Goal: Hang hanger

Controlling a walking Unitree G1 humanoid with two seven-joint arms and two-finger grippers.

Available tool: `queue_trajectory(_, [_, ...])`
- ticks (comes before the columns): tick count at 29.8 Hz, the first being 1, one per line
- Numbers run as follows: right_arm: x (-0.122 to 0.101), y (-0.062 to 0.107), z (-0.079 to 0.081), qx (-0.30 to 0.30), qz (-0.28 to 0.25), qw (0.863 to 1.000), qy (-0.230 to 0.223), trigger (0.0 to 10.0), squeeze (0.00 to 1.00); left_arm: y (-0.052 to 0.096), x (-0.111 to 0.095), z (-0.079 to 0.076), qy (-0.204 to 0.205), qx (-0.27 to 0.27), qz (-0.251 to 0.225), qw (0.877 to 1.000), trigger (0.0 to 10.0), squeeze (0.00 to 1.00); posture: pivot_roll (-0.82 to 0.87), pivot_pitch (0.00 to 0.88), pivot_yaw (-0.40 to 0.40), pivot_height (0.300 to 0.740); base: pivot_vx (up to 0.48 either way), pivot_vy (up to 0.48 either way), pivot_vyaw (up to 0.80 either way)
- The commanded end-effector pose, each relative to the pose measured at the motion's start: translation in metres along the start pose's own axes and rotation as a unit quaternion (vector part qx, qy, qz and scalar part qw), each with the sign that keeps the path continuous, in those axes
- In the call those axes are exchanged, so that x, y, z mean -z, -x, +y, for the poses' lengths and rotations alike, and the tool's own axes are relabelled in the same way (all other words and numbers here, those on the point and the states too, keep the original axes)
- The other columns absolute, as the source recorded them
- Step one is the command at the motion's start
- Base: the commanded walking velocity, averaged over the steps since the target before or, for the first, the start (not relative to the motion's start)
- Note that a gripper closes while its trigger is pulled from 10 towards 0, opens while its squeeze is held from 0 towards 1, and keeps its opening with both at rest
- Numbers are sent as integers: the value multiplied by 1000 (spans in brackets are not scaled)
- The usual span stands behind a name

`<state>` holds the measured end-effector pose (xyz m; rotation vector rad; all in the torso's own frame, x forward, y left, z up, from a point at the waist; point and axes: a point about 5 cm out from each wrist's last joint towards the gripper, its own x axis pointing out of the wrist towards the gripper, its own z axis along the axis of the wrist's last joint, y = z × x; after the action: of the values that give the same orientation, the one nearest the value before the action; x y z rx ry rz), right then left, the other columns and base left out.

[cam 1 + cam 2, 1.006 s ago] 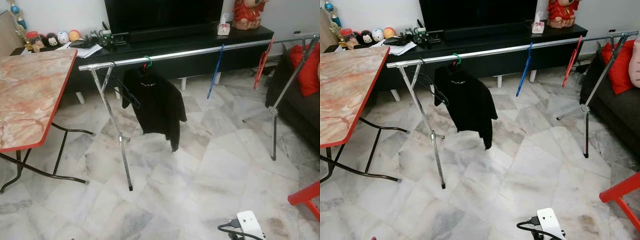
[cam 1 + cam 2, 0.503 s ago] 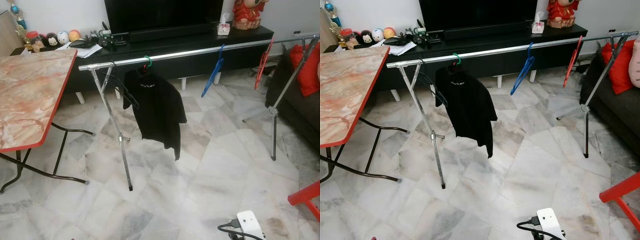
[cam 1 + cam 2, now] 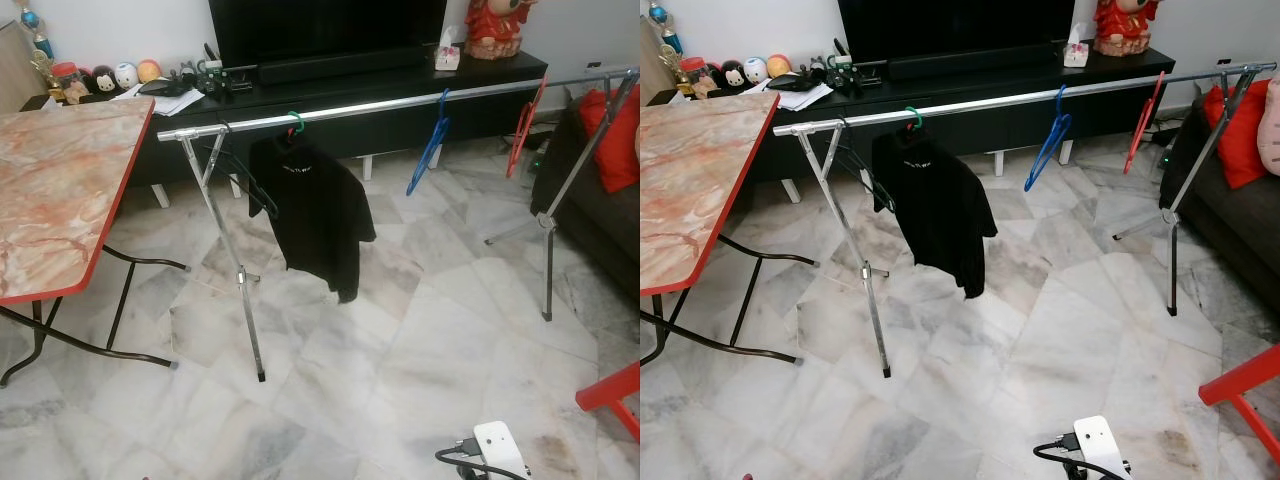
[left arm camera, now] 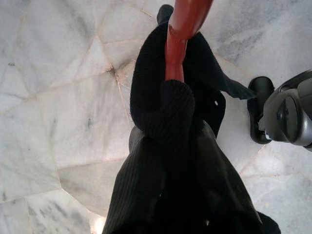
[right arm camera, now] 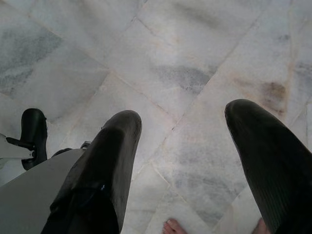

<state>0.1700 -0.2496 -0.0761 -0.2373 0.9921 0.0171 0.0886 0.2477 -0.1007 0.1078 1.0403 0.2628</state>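
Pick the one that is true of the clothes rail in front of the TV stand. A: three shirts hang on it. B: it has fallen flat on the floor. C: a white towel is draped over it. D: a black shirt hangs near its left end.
D: on the clothes rail, one black shirt hangs from a green hook near the left end; further right hang an empty blue hanger and a red hanger.

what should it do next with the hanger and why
Probably step toward the clothes rail: it stands well ahead, while the red hanger with its black garment is down over the floor in the left wrist view. The stretch between the black shirt and blue hanger looks free.
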Motion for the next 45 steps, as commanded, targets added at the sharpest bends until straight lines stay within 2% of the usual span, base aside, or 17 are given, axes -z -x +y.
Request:
queue_trajectory(1, [3, 0, 6, -4, 3, 999, -34, 10000, 0, 0, -4, 0, -4, 0, -14, 1000, 10000, 0, -6, 0, 70, 740, 0, 0, 0])
queue_trajectory(45, [4, 0, 6, -5, 7, 1000, -29, 10000, 0, 0, -5, -2, -12, 6, -18, 1000, 10000, 0, -5, 0, 70, 740, 0, 0, 0])
